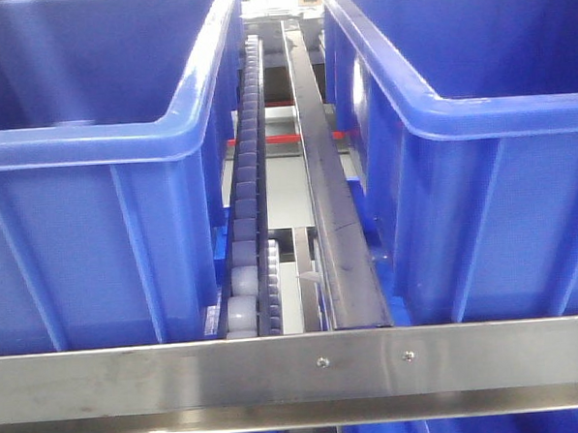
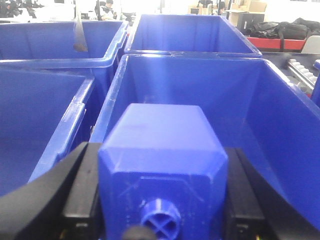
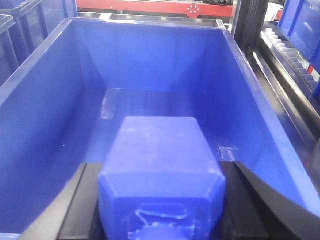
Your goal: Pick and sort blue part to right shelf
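holding one blue part [image 3: 161, 175] clamped in my right claw [image 3: 161, 200] over a shelf bin [image 3: 45, 100] for dropping, another block [image 2: 162, 170] clamped in my left claw [image 2: 162, 200].

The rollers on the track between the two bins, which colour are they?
White, on the roller track; the front-facing view shows them best.

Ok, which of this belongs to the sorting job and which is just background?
Job: blue part in left hand; blue block in right hand; shelf bins; roller track.
Background: black bags; cardboard boxes; red beam.
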